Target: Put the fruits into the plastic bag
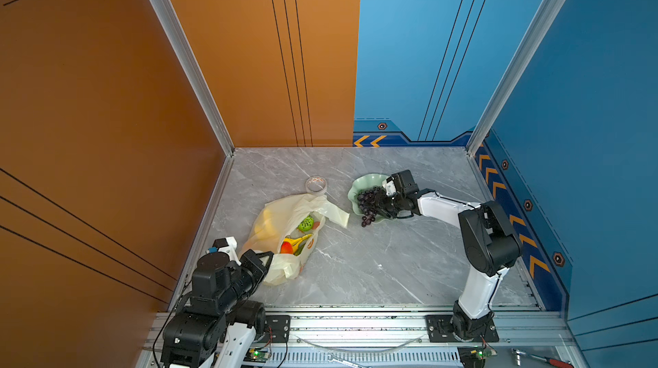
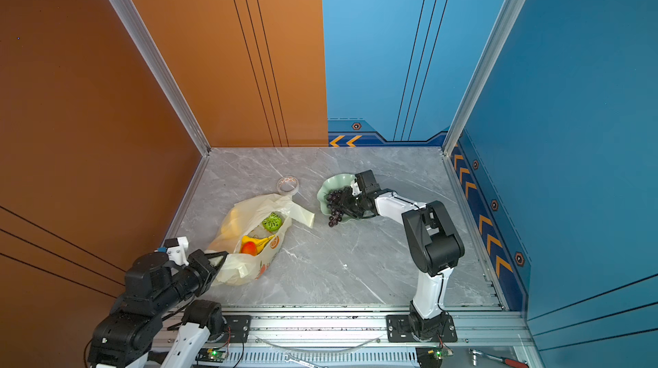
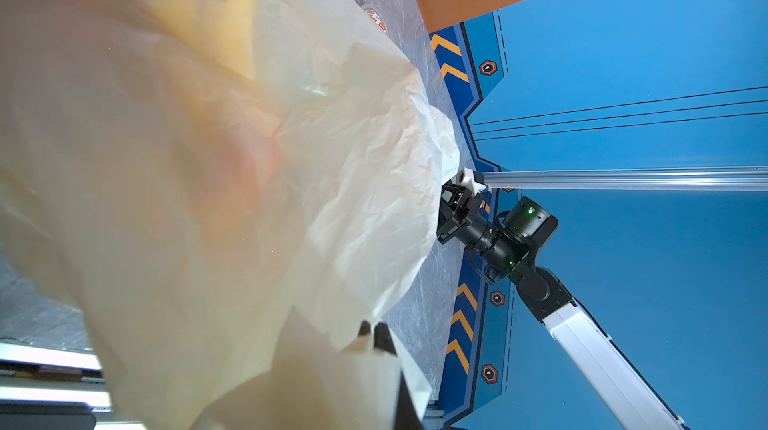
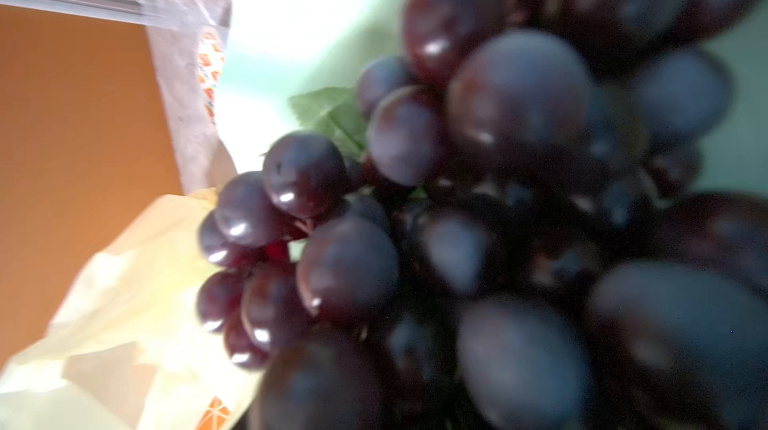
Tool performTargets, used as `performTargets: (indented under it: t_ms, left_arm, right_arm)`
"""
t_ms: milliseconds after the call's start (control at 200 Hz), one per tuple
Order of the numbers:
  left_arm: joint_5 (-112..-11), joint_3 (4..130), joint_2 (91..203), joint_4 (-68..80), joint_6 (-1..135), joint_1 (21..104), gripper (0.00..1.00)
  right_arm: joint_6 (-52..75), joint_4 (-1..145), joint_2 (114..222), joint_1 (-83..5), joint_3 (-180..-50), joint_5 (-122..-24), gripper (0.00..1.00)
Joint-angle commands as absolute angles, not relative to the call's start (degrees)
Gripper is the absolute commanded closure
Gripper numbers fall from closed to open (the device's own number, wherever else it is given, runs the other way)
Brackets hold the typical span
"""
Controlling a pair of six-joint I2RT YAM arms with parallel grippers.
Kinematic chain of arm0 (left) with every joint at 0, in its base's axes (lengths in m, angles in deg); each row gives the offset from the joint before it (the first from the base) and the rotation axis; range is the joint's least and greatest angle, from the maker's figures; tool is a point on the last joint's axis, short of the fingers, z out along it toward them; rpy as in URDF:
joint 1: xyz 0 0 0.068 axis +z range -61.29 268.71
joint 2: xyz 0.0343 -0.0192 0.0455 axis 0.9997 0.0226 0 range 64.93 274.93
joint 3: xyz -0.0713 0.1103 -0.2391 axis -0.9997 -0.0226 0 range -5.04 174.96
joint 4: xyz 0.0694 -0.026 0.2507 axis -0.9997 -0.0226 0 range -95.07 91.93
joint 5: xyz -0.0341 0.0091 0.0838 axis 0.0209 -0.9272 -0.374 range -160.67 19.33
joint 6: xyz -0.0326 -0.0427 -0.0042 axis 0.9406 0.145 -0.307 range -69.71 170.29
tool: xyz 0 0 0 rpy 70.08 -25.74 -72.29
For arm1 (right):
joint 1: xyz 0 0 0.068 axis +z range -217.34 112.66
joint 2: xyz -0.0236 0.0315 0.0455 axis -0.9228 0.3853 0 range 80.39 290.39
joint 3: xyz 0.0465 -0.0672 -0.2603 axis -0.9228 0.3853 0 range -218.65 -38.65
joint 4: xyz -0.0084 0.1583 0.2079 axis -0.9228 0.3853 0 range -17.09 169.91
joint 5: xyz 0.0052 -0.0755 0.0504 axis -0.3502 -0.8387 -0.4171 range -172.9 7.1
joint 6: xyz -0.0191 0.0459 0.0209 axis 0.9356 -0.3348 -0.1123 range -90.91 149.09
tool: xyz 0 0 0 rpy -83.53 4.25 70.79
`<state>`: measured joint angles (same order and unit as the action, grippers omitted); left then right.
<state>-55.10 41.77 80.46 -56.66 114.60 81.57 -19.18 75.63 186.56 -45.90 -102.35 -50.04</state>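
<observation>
Grey marble covers the table, set between an orange wall and a blue wall. We see the bag lying open on the left side, its mouth turned up. Our left pincer is clamped fully closed on the bag's near edge, pinching the film. Inside the bag lie a green ball, bananas and a red-orange fruit; a yellow shape shows through the film. Tape sits just beyond the bag. To the right of the bag the grapes lie in a pale green dish, one end reaching past its near rim. Our right pincer is in among the grapes; its fingers are part open and buried in the bunch, so we cannot tell whether they grip it.
</observation>
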Motion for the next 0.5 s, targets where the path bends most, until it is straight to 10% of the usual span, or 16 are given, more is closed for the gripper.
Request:
performTargets:
  t_ms: [0, 496]
  left_arm:
    - [-56.1, 43.4, 81.1, -57.4, 113.2, 81.8, 1.0]
    - [-56.1, 43.3, 81.1, -57.4, 113.2, 81.7, 1.0]
  right_arm:
    - [-25.7, 63.5, 184.7, -46.5, -99.6, -46.0, 0.6]
    - [-32.6, 51.9, 183.0, -50.1, -95.5, -46.0, 0.63]
